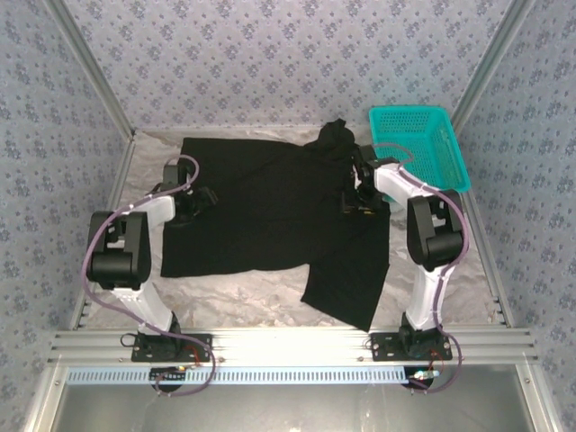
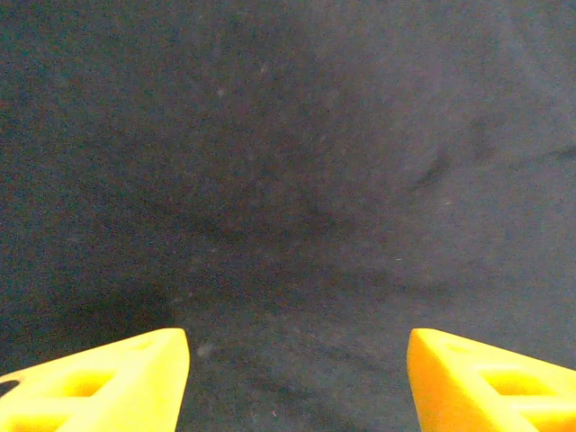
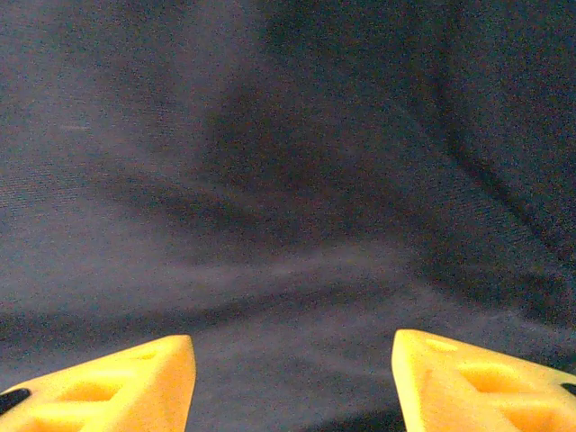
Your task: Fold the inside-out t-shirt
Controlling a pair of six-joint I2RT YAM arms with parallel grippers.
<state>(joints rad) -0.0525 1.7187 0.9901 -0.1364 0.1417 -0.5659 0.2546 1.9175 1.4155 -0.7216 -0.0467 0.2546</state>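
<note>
At six o'clock in the overhead view, the table (image 1: 270, 292) is showing its pale, crinkled covering just ahead of the arm bases. The inside-out t-shirt (image 1: 270, 216) is lying spread across the table's middle, plain black side up. One flap is reaching toward five o'clock and a bunched lump is rising at its one o'clock corner. The left gripper (image 1: 200, 200) is sitting at the shirt's nine o'clock edge, its yellow fingers (image 2: 108, 387) standing wide apart over smooth black cloth, pinching nothing. The right gripper (image 1: 360, 193) is sitting toward the shirt's two o'clock side, its fingers (image 3: 477, 387) likewise spreading wide above wrinkled cloth. Farther off, at two o'clock, a teal basket (image 1: 423, 144) is resting just beside the bunched lump.
</note>
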